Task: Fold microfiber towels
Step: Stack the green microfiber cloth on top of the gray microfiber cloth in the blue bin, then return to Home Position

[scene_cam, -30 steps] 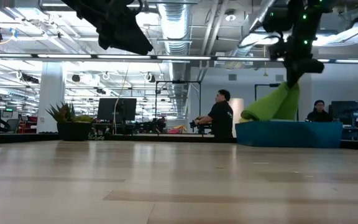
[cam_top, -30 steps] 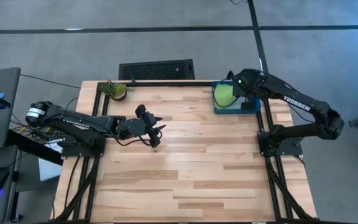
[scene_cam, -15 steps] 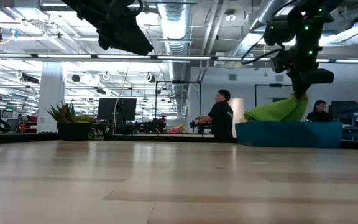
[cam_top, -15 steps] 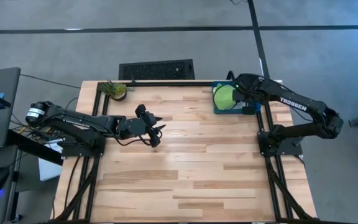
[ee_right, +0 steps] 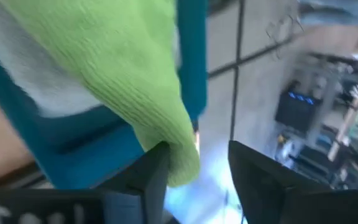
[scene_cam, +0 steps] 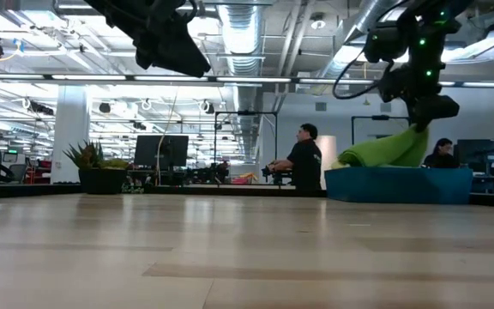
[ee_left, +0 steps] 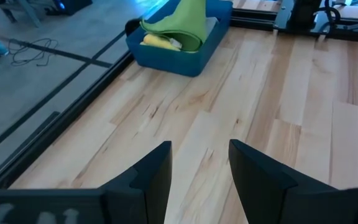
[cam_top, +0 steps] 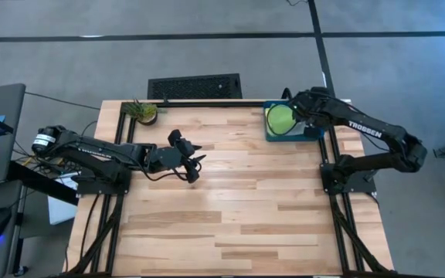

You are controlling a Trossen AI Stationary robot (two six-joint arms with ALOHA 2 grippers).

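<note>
At the far left corner of the pale wooden plank counter [cam_top: 230, 201] stands a small potted green plant [cam_top: 143, 112]. The left claw [cam_top: 195, 169] hovers over the counter's left half, fingers parted and holding nothing. At the far right corner, the soft lime green microfiber towel [cam_top: 280, 118] lies heaped in the rigid dark teal-blue bin [cam_top: 272, 136]; the right claw [cam_top: 295, 117] sits just above it, fingers spread, towel edge between them.

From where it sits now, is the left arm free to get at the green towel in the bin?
Probably not readily. The left pincer hangs open over mid-table, far from the bin, and the right pincer sits over the green towel, blocking the approach.
</note>
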